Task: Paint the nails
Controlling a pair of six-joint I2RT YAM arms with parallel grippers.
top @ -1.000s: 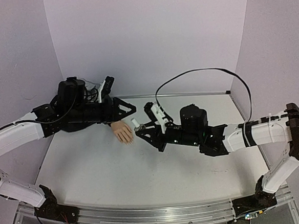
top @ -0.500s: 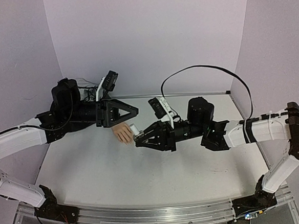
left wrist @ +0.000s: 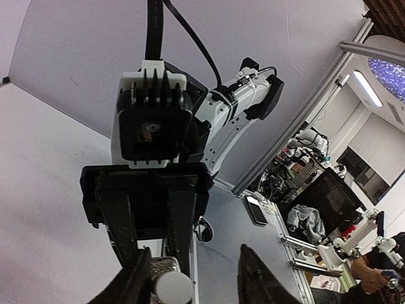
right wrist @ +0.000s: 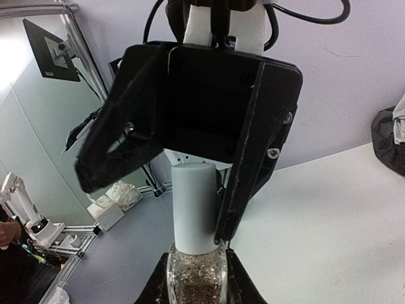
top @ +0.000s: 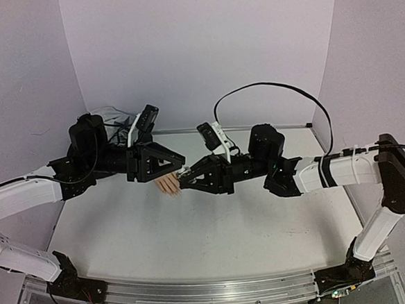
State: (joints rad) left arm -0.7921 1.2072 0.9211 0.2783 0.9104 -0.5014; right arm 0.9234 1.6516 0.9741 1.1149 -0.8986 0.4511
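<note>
A pale peach mannequin hand (top: pixel 167 187) lies on the white table, partly under both grippers; its nails are too small to make out. My right gripper (top: pixel 184 179) (right wrist: pixel 196 286) is shut on a small clear bottle (right wrist: pixel 195 282) of glittery polish, with the white cap (right wrist: pixel 195 202) pointing away from it. My left gripper (top: pixel 178 162) (left wrist: pixel 193 278) faces it and straddles the cap (left wrist: pixel 171 288). It is open: one finger (right wrist: pixel 243 177) touches the cap's side, and the other finger (right wrist: pixel 104 152) stands apart.
Purple walls close in the table (top: pixel 208 228) at the back and on both sides. A black cable (top: pixel 268 90) loops above the right arm. An aluminium rail (top: pixel 198 293) runs along the near edge.
The right gripper has carried the bottle left, over the mannequin hand. The left gripper has swung in to meet it and put its open jaws around the cap.
</note>
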